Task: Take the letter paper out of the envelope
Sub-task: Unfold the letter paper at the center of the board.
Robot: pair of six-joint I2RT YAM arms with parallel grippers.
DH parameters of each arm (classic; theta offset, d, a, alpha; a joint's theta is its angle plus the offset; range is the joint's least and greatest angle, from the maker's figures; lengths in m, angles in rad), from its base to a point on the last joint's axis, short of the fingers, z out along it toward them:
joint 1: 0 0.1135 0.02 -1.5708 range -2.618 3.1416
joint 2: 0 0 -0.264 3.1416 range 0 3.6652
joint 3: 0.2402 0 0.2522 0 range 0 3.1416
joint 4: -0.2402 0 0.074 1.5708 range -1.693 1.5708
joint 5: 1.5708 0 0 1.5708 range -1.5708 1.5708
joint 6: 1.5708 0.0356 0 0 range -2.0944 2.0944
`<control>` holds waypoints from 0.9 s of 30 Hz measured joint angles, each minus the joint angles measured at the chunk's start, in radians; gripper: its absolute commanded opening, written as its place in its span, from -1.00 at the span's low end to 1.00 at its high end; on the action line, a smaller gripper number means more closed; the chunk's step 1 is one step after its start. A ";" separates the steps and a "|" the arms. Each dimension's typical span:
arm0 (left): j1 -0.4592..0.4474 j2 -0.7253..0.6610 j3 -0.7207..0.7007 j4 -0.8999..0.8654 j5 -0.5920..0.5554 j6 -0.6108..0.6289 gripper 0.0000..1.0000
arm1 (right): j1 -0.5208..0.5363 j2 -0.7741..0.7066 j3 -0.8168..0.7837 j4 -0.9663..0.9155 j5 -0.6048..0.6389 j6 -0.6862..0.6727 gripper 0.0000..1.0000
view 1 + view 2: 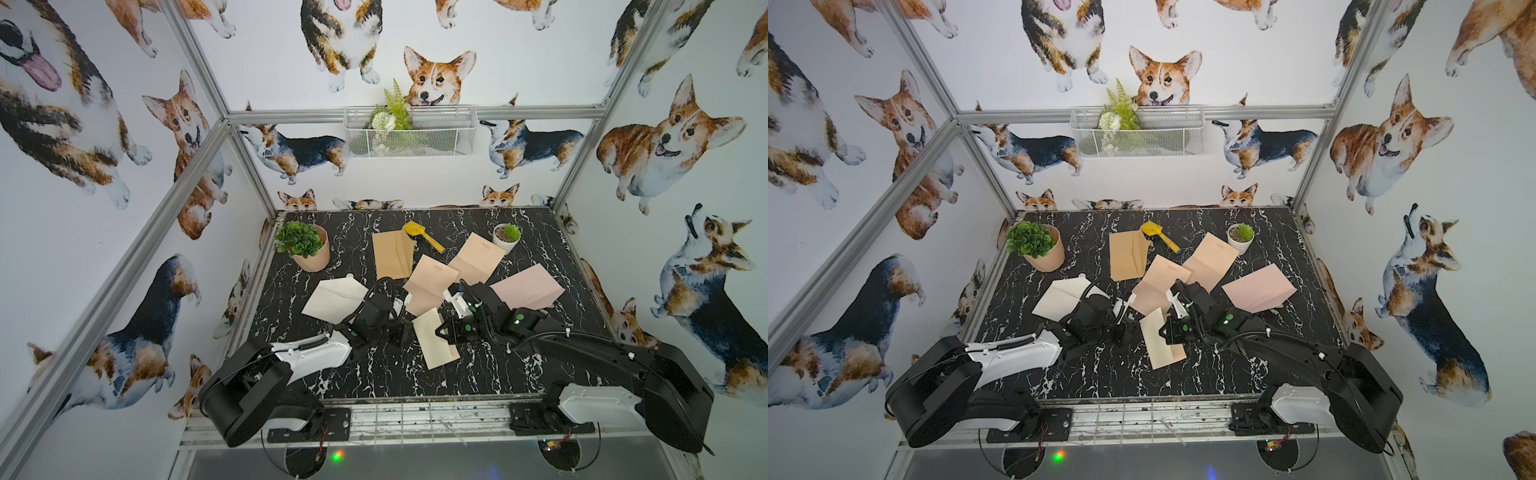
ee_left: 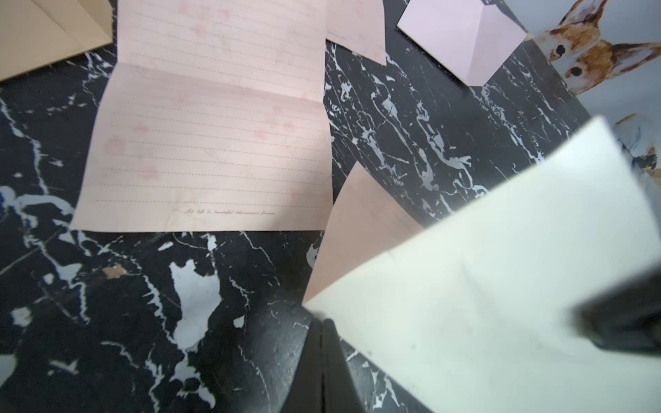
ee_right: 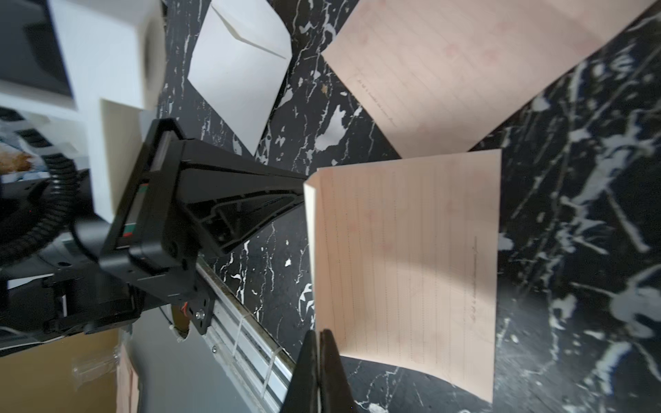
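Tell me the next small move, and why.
Probably draw the right tool away from the left tool, opening out the folded letter paper. Both tools are shut, left on the folded letter paper, right on the paper's edge, and the paper is already out of its envelope.

Yellow shovel (image 1: pixel 422 236), white pot (image 1: pixel 506 237) sit on table (image 1: pixel 540 249).

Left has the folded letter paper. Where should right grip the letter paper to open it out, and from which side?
Grip the letter paper at the corner away from the left gripper, edge-on from the robot's right. The sheet's two folded halves part there, so jaws likely catch one alone; the right gripper is shut on it.
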 measured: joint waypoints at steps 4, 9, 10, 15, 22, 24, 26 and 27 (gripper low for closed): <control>0.011 -0.047 -0.030 0.014 -0.005 0.000 -1.00 | -0.005 -0.036 0.095 -0.180 0.100 -0.085 -1.00; 0.018 -0.067 -0.040 0.024 -0.005 0.000 -1.00 | -0.009 -0.111 0.245 -0.504 0.391 -0.140 -1.00; 0.018 -0.063 -0.039 0.026 -0.003 0.000 -1.00 | -0.008 -0.106 0.290 -0.571 0.465 -0.139 -1.00; 0.018 -0.034 -0.030 0.038 0.020 0.000 -1.00 | 0.072 0.061 0.367 -0.755 0.702 -0.103 -1.00; 0.018 -0.018 -0.029 0.053 0.034 0.001 -1.00 | 0.212 0.311 0.386 -0.760 0.799 -0.062 -1.00; 0.018 -0.012 -0.027 0.055 0.034 0.002 -1.00 | 0.232 0.339 0.381 -0.706 0.785 -0.063 -1.00; 0.018 -0.005 -0.025 0.056 0.035 0.002 -1.00 | 0.237 0.345 0.346 -0.633 0.750 -0.066 -1.00; 0.018 -0.003 -0.024 0.056 0.037 0.002 -1.00 | 0.238 0.345 0.327 -0.604 0.730 -0.066 -1.00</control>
